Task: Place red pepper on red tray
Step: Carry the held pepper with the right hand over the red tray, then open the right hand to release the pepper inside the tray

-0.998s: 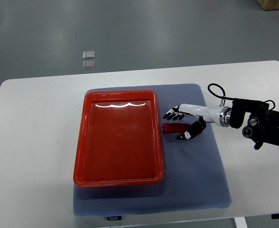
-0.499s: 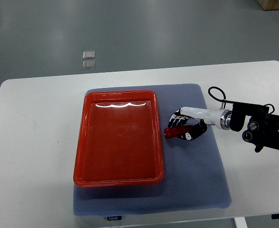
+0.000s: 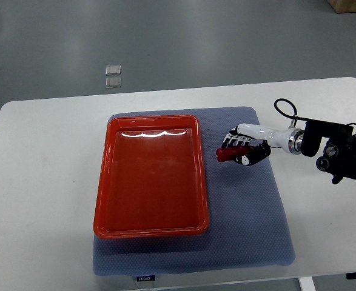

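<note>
Right arm only in frame: black boxy forearm housing [image 3: 346, 159] with round bolt heads or ports on its side, then a silver metal wrist collar [image 3: 295, 142]. Thin black cable loop [image 3: 284, 111] arcs above the wrist. White-shelled right hand [image 3: 244, 147] with black-jointed fingers [image 3: 232, 140], white tips.

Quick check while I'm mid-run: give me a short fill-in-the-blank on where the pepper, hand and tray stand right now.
1. The right hand has its fingers closed around the ____.
2. The red tray holds ____ so far.
3. The red pepper is to the ____ of the tray in the picture.
4. The tray rests on a blue-grey ____ that covers part of the white table.

Missing words: red pepper; nothing; right; mat
</note>
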Robot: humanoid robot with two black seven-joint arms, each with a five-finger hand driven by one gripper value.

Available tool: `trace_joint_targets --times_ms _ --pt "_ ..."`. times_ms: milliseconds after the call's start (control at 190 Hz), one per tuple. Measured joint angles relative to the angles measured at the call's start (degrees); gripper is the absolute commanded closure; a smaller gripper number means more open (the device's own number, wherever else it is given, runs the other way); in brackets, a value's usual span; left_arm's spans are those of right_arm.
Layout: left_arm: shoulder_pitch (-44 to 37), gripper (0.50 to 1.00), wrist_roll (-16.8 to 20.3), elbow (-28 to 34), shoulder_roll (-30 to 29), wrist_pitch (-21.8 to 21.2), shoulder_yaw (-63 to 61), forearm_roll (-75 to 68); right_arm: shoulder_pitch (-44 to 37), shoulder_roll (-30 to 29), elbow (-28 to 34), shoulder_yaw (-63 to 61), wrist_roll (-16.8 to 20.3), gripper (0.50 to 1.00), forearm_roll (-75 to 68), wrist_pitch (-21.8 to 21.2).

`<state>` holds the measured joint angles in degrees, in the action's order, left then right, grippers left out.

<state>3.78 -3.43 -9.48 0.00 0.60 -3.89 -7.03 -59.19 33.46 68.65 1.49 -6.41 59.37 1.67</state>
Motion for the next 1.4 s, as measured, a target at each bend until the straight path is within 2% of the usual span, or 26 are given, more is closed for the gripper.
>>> trace_joint_targets --times_ms 231,384,646,956,1313,1398 --pt "0.0 0.5 0.0 0.0 0.0 0.0 0.0 0.0 -7.0 0.1 0.4 0.0 0.0 1.0 -0.7 -0.9" --pt "0.0 0.5 0.0 0.0 0.0 0.0 0.0 0.0 -10.4 -3.3 -0.2 0.7 0.0 1.0 -2.3 -1.2" --pt "0.0 0.5 0.0 0.0 0.0 0.0 0.0 0.0 -14.4 -17.0 -6.5 6.4 0.0 1.0 -5.1 -0.1" --pt "0.0 0.5 0.0 0.1 0.0 0.0 -0.1 0.0 -11.7 -32.0 -16.0 7.8 -0.1 1.0 -5.0 0.7" --pt "0.0 0.5 0.0 0.0 0.0 0.0 0.1 0.0 -6.6 -33.5 -19.7 9.8 -0.5 1.0 -4.4 3.7" --pt "0.0 0.5 0.0 0.0 0.0 0.0 0.1 0.0 -6.2 -33.5 -19.7 9.8 -1.0 0.953 -4.5 3.9"
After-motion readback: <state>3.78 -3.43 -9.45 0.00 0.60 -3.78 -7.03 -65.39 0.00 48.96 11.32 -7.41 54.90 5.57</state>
